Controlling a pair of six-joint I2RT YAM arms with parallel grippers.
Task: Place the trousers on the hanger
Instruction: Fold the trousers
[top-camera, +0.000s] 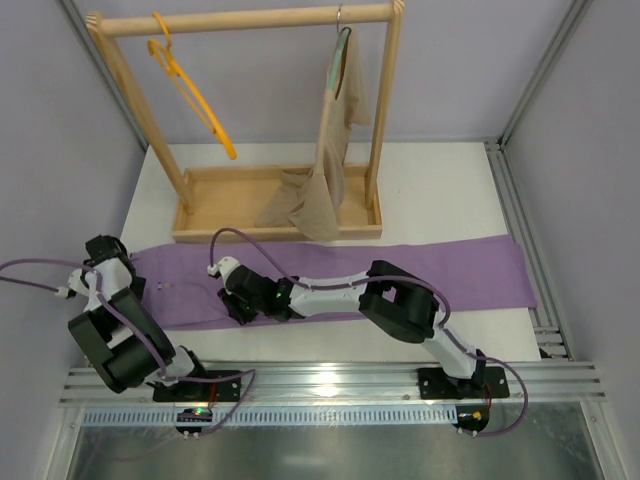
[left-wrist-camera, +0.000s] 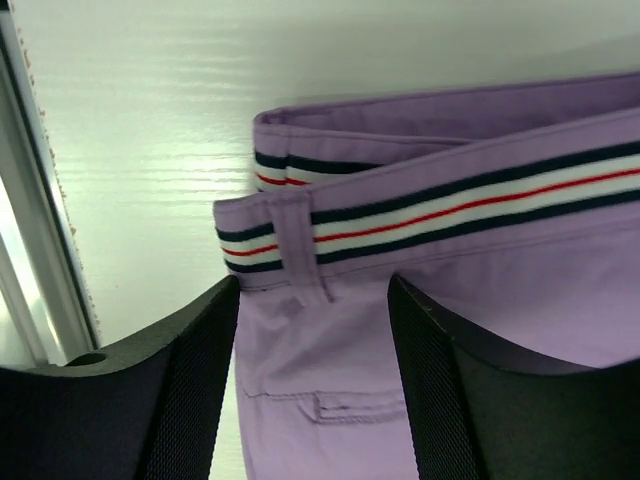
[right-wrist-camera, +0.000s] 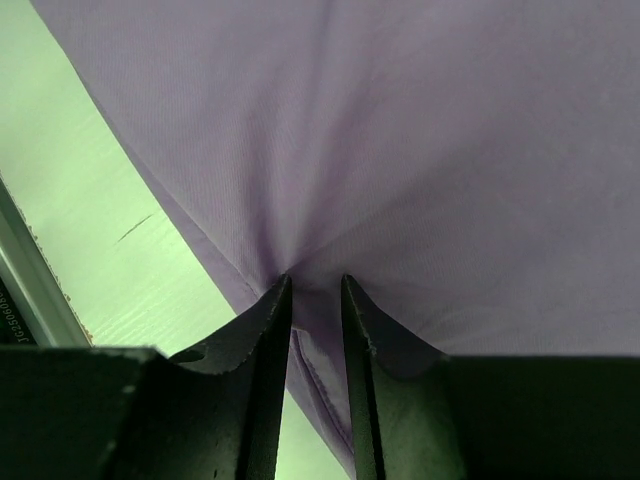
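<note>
White arm links, bulky black joints, purple cables, ribbed black gripper fingers.

Lilac trousers spread flat, lengthwise across counter; waistband striped navy, white, red at 9 o'clock end, legs toward 3. Near edge puckered. Orange-yellow hanger hooked on wooden rail at 11 o'clock, hanging aslant.

lilac trousers with navy-white-red striped waistband, orange-yellow hanger

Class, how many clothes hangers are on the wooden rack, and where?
2. The orange-yellow hanger hangs bare near the left end of the rail; the grey-green hanger, near its right end, carries the beige garment.
</note>
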